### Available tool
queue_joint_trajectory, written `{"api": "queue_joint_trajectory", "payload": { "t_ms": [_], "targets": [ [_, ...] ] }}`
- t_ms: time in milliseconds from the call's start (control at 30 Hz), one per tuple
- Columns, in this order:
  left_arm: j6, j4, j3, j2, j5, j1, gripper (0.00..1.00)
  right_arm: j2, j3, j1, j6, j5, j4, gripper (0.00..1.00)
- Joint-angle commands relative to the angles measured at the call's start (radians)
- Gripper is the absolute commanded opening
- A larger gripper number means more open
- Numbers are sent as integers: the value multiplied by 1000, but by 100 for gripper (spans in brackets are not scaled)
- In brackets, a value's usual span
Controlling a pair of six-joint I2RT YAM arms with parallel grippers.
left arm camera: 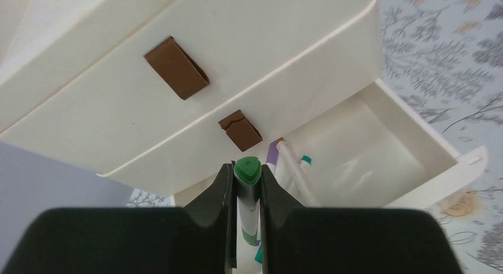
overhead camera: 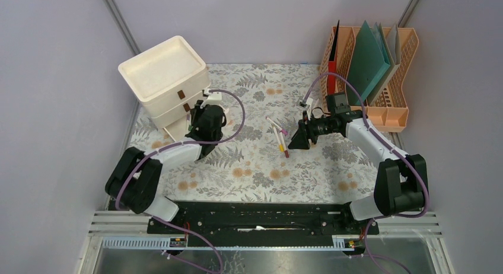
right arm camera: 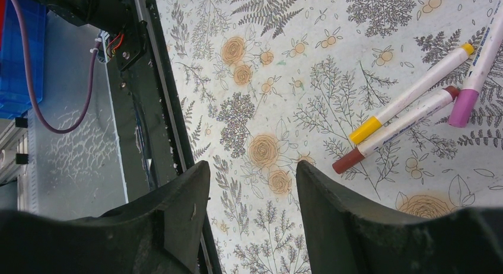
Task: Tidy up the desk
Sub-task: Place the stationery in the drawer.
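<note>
While the right tool (right arm camera: 252, 174) gapes, the desk (right arm camera: 308, 54) lies apparently beneath.

The green-capped marker's (left arm camera: 248, 197) lower end was hidden behind the left gripper (left arm camera: 246, 174) at bottom centre. The purple marker (right arm camera: 476, 78) was cut off by the right edge.

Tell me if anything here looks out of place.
A yellow-capped marker, a brown-capped marker and a purple-capped marker lie loose on the desk, while more markers sit in the open drawer. The left tool holds a green-capped marker over it.
</note>
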Motion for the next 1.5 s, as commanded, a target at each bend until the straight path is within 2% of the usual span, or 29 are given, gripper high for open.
{"api": "queue_joint_trajectory", "payload": {
  "t_ms": [0, 300, 400, 467, 567, 767, 833, 933, 1067, 1200, 1300, 1467],
  "targets": [
    [58, -4, 85, 76, -34, 16, 0, 9, 32, 1, -19, 2, -19, 63],
    [54, -39, 99, 97, -58, 17, 11, 17, 35, 1, -25, 6, -25, 62],
    [50, -48, 101, 98, -69, 15, 19, 17, 35, 1, -26, 8, -25, 62],
    [35, -50, 108, 103, -104, 13, 30, 16, 35, 0, -28, 10, -26, 63],
    [24, -72, 120, 104, -142, -4, 55, 16, 36, 1, -28, 13, -28, 63],
    [-89, -158, 122, 7, -100, -92, 88, 13, 41, 1, -41, 27, -37, 63],
    [-180, -208, 114, -53, 12, -107, 98, 10, 41, 1, -46, 36, -38, 63],
    [-317, -227, 69, -170, 249, -107, 99, 2, 41, 1, -50, 50, -39, 63],
    [-431, -123, -60, -307, 565, -105, 99, -1, 40, 1, -57, 65, -39, 63],
    [-579, 37, -184, -402, 805, -105, 99, -4, 41, 1, -63, 82, -40, 63],
    [-729, 150, -249, -409, 964, -105, 99, -9, 41, 1, -67, 94, -40, 63],
    [-950, 248, -267, -312, 1109, -113, 99, -12, 42, 1, -69, 112, -39, 63]
  ]
}}
